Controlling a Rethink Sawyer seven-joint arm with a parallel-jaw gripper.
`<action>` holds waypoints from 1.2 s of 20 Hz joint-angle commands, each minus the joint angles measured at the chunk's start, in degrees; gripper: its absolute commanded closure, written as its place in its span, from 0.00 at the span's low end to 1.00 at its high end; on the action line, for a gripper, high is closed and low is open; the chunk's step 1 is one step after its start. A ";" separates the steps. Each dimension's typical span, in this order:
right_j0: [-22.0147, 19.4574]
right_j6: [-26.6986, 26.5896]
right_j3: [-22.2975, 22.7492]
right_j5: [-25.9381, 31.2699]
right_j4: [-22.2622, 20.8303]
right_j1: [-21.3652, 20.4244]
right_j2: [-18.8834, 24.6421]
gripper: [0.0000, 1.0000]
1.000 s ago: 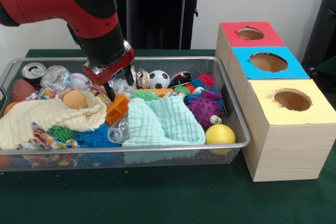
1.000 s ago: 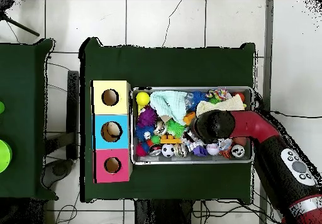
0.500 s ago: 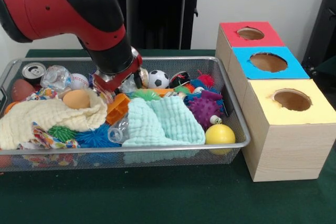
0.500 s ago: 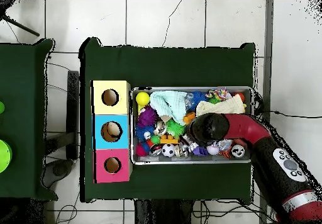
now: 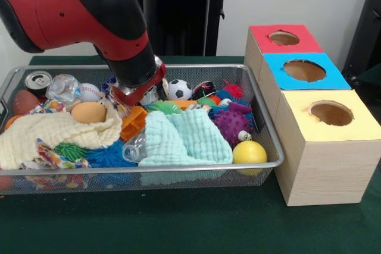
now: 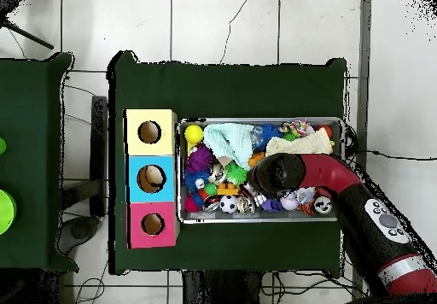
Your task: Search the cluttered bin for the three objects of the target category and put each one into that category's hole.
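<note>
Item: gripper (image 5: 128, 100), lowered among clutter near the bin (image 5: 262, 165) far edge, likely probing for a target (fingers open).

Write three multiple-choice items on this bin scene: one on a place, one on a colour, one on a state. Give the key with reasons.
1. Where does the yellow ball lie in the wire bin?
A. In the front corner nearest the boxes
B. Beside the soda can
C. On top of the cream cloth

2. What colour is the top of the box nearest the camera in the front view?
A. Red
B. Blue
C. Yellow

3. How does the soda can stand?
A. Upright, top showing
B. Crushed flat under a cloth
C. Held in the air by the arm

Key: 1 A, the ball sits against the bin's front rim at the box end. 2 C, the yellow top is frontmost, with blue and red behind it. 3 A, its round lid faces up in the far corner.
</note>
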 commanded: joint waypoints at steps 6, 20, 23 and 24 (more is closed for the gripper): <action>1.97 -11.24 -3.18 0.37 -3.30 1.44 1.34 1.00; 2.09 -9.34 -1.04 3.36 -1.18 -3.92 1.62 1.00; 2.52 -9.64 -0.86 5.42 -0.56 -7.20 1.89 1.00; 2.65 -9.92 -0.99 6.23 -0.36 -8.13 1.95 1.00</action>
